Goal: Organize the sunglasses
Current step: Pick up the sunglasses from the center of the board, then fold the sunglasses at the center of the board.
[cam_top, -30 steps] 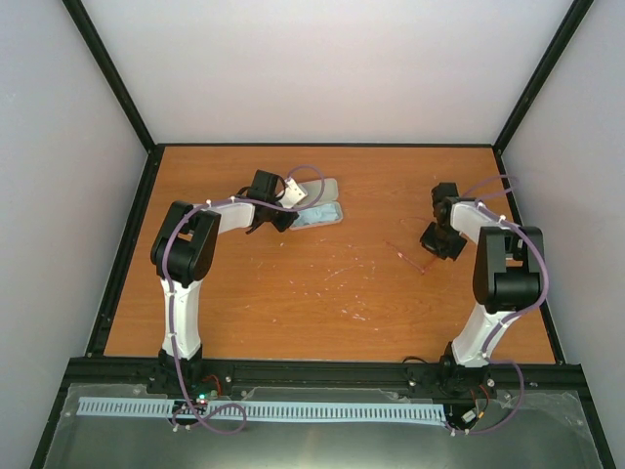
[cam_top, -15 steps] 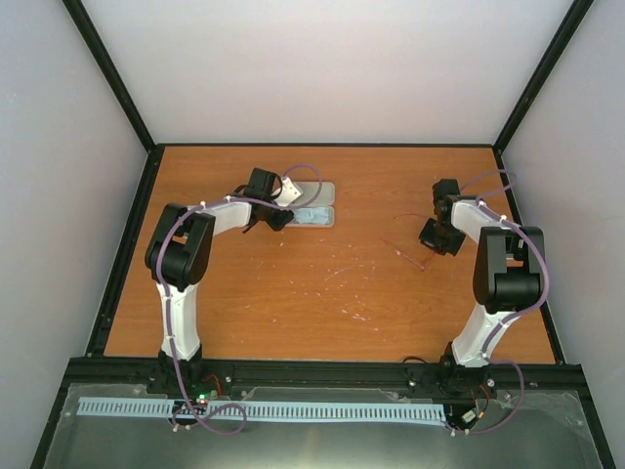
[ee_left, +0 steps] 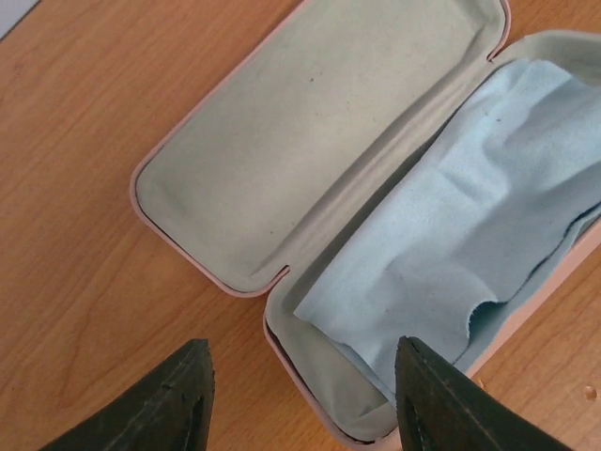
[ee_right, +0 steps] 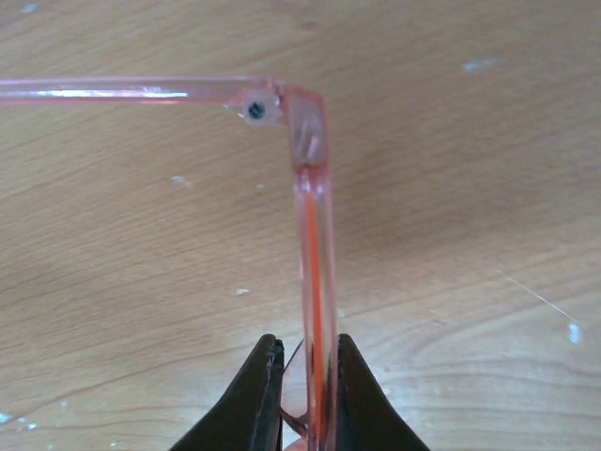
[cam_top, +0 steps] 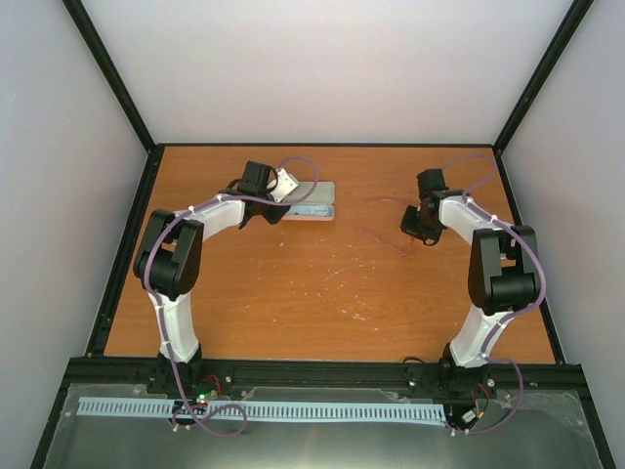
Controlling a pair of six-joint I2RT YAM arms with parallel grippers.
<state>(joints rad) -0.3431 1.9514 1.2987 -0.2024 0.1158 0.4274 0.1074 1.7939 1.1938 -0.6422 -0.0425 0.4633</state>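
Note:
The sunglasses have a thin translucent red-pink frame, and my right gripper is shut on the front of it, with one slender arm folded out to the left at the hinge. From above, the sunglasses show only as faint lines left of the right gripper, at the table's back right. The pink case lies open flat, with a light blue cloth in its right half. My left gripper stands open just short of the case's near end, holding nothing. The top view has the left gripper at the left end of the case.
The orange wooden table is bounded by a black frame, with white walls on three sides. Faint white scuffs mark its middle. Both arm bases stand at the near edge.
My left gripper has opened and let go of the case, which now lies open and square. My right arm has carried the sunglasses back and to the left.

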